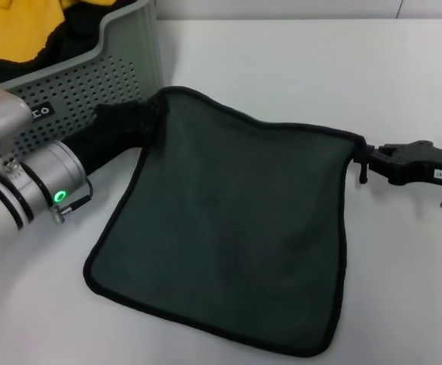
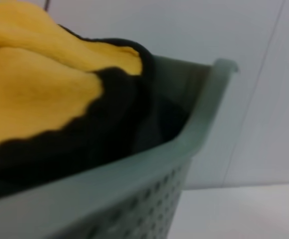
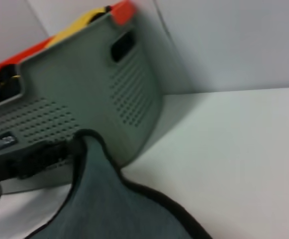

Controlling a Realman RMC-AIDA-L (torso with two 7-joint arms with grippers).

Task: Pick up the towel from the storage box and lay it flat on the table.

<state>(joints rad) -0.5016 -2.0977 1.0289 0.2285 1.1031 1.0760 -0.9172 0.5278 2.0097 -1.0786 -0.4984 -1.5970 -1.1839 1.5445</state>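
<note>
The dark green towel [image 1: 228, 228] with black edging lies spread out on the white table [image 1: 297, 68], in front of the grey-green storage box [image 1: 91, 84]. My left gripper [image 1: 146, 122] is shut on the towel's far left corner, right beside the box wall. My right gripper [image 1: 364, 158] is shut on the far right corner, low over the table. The right wrist view shows the towel [image 3: 114, 209] rising to the left gripper [image 3: 45, 157] by the box [image 3: 84, 89].
A yellow cloth [image 1: 15, 30] with dark edging lies in the box and also shows in the left wrist view [image 2: 35, 89] above the box rim [image 2: 134, 199]. Bare table stretches behind and to the right of the towel.
</note>
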